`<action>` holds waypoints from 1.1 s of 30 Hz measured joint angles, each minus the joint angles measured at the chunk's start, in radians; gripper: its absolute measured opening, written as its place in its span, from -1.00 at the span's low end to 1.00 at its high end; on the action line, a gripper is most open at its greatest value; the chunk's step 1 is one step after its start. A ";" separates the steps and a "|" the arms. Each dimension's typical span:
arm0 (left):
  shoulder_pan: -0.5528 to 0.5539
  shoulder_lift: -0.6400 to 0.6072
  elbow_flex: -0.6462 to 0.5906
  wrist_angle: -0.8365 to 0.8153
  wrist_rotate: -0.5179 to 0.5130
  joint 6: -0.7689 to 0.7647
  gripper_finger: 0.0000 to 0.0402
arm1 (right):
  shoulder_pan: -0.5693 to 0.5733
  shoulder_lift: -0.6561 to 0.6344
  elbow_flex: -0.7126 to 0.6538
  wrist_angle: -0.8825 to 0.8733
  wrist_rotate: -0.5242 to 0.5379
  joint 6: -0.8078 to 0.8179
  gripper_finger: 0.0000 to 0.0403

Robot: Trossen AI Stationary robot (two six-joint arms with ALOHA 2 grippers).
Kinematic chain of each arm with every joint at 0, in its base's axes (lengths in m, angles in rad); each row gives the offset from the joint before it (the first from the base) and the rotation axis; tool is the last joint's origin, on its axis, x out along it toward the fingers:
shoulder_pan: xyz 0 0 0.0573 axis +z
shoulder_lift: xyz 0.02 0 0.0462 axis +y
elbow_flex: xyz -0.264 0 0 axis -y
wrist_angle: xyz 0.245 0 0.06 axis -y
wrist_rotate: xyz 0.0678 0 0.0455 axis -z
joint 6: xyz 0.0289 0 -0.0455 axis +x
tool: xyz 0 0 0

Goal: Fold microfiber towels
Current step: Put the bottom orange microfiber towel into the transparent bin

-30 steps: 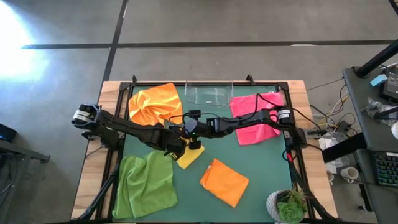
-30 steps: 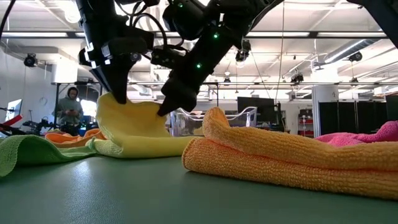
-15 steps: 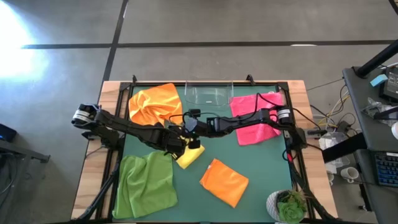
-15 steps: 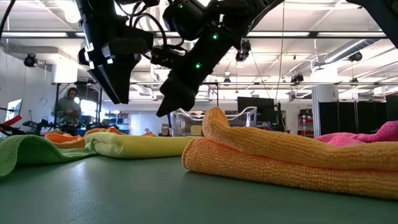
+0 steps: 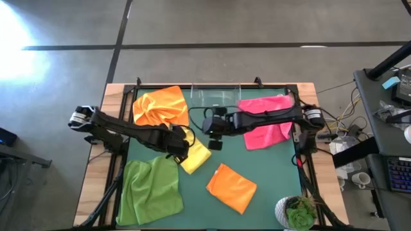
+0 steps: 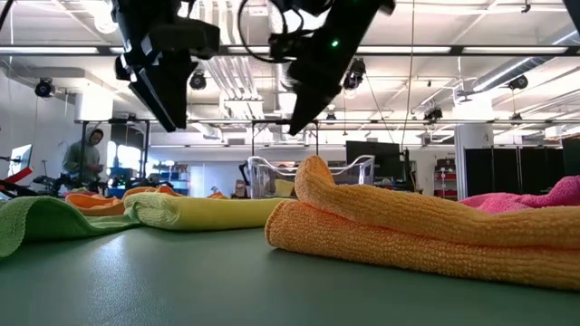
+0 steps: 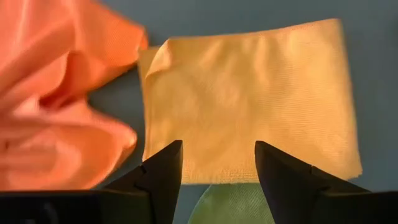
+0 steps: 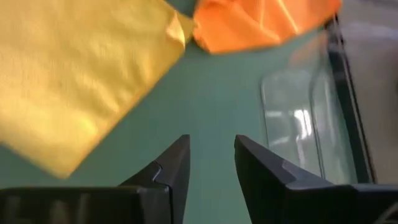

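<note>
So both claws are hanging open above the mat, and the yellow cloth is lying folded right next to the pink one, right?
Not quite. The yellow cloth lies folded between the crumpled orange cloth and the green cloth, well apart from the pink one, as the high view shows. The left gripper and right gripper do hang open above the mat.

both arms are dark, near-black, built of slim jointed links with thin black cables looping along them. the left arm (image 5: 128,131) has a silvery, rounded motor housing at its base end, and the right arm (image 5: 270,117) carries a matching pale metal cylinder near its base. a small green light glows on the right arm's wrist housing in the low view. the left gripper (image 7: 217,171) has two matte black fingers (image 7: 163,169), wedge-shaped, tapering to blunt tips, with smooth flat inner faces. the right gripper (image 8: 211,158) shows the same pair of black wedge fingers (image 8: 174,167), with a faint sheen along their edges.
</note>
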State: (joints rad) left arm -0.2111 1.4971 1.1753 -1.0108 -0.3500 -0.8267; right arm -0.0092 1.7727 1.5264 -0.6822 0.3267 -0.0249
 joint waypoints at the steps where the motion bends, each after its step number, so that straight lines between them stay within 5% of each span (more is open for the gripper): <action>1: 0.000 -0.005 -0.001 0.013 0.000 0.033 -0.08 | 0.003 -0.014 -0.001 -0.031 -0.011 0.034 -0.42; 10: -0.002 -0.008 -0.002 0.333 0.025 0.491 -0.08 | 0.108 -0.116 -0.005 -0.320 -0.046 0.380 -0.42; 17: -0.011 -0.007 -0.007 0.518 0.111 0.708 -0.08 | 0.322 -0.168 -0.081 -0.377 -0.027 0.608 -0.42; 33: -0.161 0.120 -0.018 0.636 0.164 0.791 -0.08 | 0.774 -0.167 -0.153 -0.223 0.094 1.269 -0.42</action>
State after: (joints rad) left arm -0.3723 1.6173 1.1576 -0.3744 -0.1864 -0.0357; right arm 0.7646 1.6053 1.3735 -0.9047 0.4210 1.2438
